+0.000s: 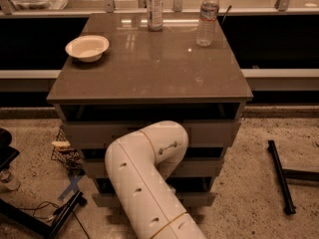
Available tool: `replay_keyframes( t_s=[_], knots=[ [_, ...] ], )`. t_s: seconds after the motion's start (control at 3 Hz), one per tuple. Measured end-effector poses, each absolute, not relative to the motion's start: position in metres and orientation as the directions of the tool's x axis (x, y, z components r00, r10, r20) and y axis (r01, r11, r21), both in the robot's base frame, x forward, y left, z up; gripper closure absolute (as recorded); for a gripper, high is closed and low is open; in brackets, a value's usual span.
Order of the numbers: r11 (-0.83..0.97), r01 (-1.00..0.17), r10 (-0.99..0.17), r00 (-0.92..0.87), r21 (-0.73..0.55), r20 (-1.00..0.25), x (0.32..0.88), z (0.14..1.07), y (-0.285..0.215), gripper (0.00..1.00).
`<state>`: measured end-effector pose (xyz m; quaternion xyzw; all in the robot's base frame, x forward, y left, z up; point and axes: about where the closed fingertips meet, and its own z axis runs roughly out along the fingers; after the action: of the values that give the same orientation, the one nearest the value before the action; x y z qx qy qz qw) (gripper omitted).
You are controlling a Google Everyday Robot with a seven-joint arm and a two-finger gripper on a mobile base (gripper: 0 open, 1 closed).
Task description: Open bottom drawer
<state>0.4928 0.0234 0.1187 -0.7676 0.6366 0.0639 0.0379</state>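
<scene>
Speckled stone floor [249, 183]; grey-brown cabinet top [149, 73] carrying a cream round bowl [87, 48] and two clear plastic bottles [154, 6] [208, 16]. The slim grey-beige bottom drawer [197, 198] sits lowest of three fronts. The bent white robot arm [144, 178] covers its middle. The gripper is hidden behind that bend at the drawer fronts; its state cannot be told.

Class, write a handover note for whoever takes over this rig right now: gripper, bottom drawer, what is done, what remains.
Gripper: out of sight behind the white arm, which bends down in front of the drawer fronts.
Bottom drawer: lowest front, partly covered by the arm; handle hidden, partly open, interior showing.
Done: arm is at the drawers.
Left: pull the drawer the rest of the way out.
</scene>
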Motion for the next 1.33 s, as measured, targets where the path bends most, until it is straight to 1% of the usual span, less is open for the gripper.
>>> replay_keyframes(
  t_s=[0.33, 0.67, 1.33],
  knots=[
    [-0.190, -0.982, -0.971, 0.186, 0.012, -0.153, 0.4874, 0.1271, 0.0246, 0.95],
    [-0.190, -0.982, -0.971, 0.186, 0.012, -0.153, 0.4874, 0.1234, 0.0246, 1.00],
    [-0.189, -0.982, -0.970, 0.185, 0.009, -0.155, 0.4827, 0.1258, 0.0216, 1.00]
  ],
)
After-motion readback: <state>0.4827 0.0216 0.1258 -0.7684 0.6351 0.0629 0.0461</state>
